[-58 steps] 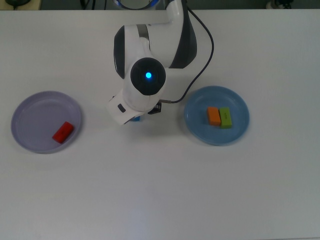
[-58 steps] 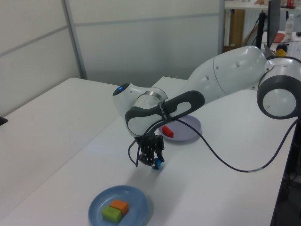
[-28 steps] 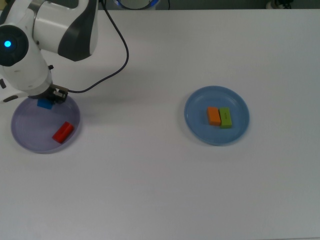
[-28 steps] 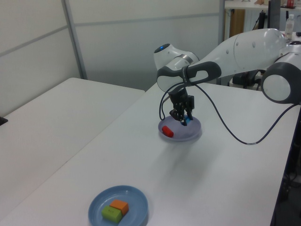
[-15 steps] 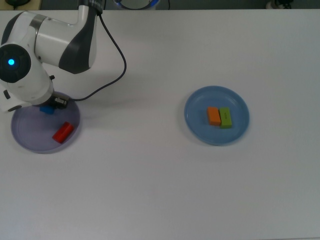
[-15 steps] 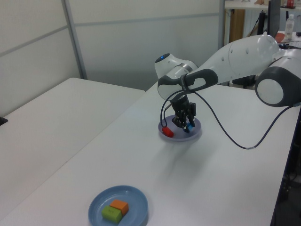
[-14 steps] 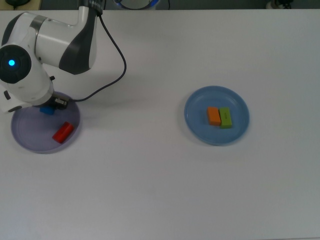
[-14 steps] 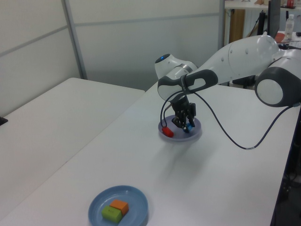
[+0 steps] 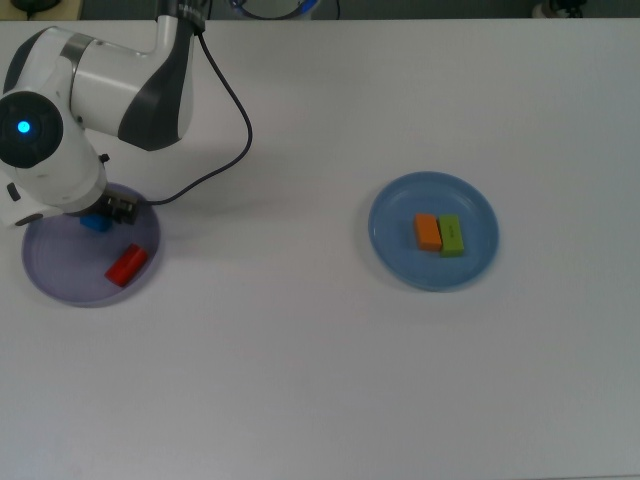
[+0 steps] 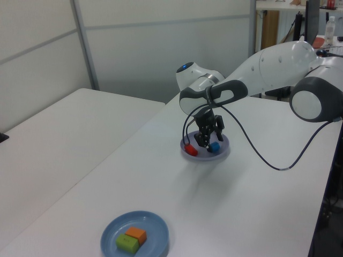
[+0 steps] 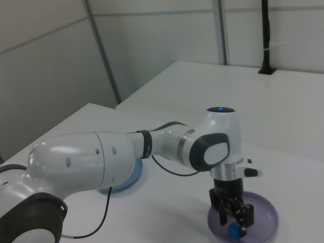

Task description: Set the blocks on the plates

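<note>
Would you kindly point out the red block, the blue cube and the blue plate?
red block [image 9: 126, 265]: top view, its top face.
blue cube [image 10: 214, 146]: left view, its side.
blue plate [image 9: 400, 263]: top view, bare rim.

A lab: white tables [image 10: 64, 139], partition walls [image 10: 161, 48], a robot arm [image 10: 257, 69].

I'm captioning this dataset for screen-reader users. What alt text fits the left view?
A white robot arm reaches across a white table, its gripper low over a lavender plate holding a blue cube and a red block. Nearer the camera, a blue plate carries an orange block and a green block side by side.
</note>
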Tool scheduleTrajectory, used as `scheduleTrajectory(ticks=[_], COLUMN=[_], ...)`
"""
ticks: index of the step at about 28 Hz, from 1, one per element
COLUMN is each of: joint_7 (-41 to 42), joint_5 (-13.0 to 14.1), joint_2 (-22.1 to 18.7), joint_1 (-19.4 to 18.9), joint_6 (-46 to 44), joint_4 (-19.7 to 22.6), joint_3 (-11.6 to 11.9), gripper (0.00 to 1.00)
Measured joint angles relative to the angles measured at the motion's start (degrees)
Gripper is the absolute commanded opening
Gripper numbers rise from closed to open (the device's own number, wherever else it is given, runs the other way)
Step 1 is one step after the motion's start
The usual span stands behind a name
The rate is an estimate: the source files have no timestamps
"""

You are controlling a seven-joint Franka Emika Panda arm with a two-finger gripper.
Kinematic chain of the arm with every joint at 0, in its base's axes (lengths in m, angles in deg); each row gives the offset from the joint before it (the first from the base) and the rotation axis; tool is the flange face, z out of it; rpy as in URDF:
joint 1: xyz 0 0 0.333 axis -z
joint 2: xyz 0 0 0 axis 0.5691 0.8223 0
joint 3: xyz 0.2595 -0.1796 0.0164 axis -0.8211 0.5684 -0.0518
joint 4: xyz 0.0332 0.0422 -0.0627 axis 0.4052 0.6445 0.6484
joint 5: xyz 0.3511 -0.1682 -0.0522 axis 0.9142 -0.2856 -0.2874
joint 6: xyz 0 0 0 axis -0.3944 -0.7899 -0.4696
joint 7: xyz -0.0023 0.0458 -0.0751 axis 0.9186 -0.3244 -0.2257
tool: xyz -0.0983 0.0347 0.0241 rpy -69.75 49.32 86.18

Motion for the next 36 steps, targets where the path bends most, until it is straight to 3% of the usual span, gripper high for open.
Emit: scheduleTrajectory(ticks=[6,11,19,23,36], joint_7=[0.4,0.7,0.8,0.8,0.8], joint_5=[1.8,3.5,4.4,4.4,4.4], joint_2=[-3.8,-9.9,-18.5,-20.2,-20.5], joint_1=[-0.1,-0.6,-2.3,-2.9,-2.9], joint_6=[-0.3,-2.9,-9.0,-9.4,-10.4], joint_4=[-0.8,-1.1,-1.1,-1.2,-1.8], joint_3=[0.0,-0.4,-3.9,-5.2,-5.5], gripper=[1.0,1.0,1.0,1.0,1.0])
